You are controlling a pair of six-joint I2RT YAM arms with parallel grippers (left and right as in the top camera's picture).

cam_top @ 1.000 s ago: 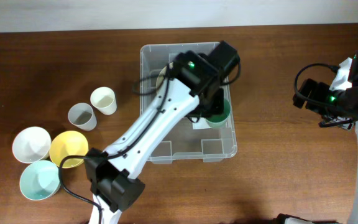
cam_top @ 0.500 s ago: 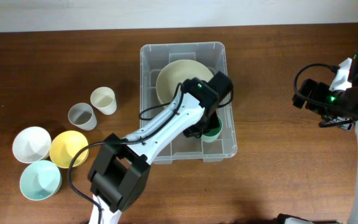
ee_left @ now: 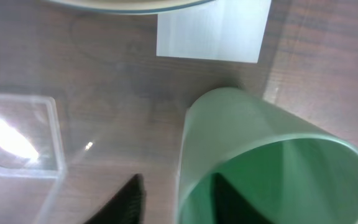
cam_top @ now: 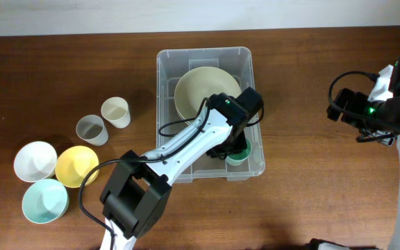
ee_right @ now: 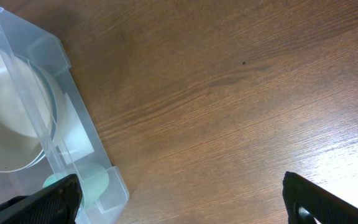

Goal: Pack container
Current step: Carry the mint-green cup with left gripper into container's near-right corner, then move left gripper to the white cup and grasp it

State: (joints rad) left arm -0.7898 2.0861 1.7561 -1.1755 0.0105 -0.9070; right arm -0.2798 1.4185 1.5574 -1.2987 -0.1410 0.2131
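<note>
The clear container (cam_top: 201, 52) sits mid-table with a large cream bowl (cam_top: 201, 90) in its far half. A green cup (cam_top: 239, 157) stands in its front right corner. My left gripper (cam_top: 232, 147) reaches down into the container. In the left wrist view its fingers (ee_left: 178, 200) straddle the wall of the green cup (ee_left: 266, 155), one inside and one outside, with a gap on each side. The white label (ee_left: 213, 31) on the container's base lies just beyond the cup. My right gripper (cam_top: 344, 107) is open and empty over bare table to the right (ee_right: 179, 202).
Left of the container stand a grey cup (cam_top: 92, 129) and a cream cup (cam_top: 116, 112). Nearer the front left are a white bowl (cam_top: 35, 160), a yellow bowl (cam_top: 76, 167) and a mint bowl (cam_top: 44, 201). The right wrist view shows the container's corner (ee_right: 48, 56).
My left arm has moved from over the container's middle toward its front right corner, bringing the green cup with it and uncovering the cream bowl. The right arm has not moved.
</note>
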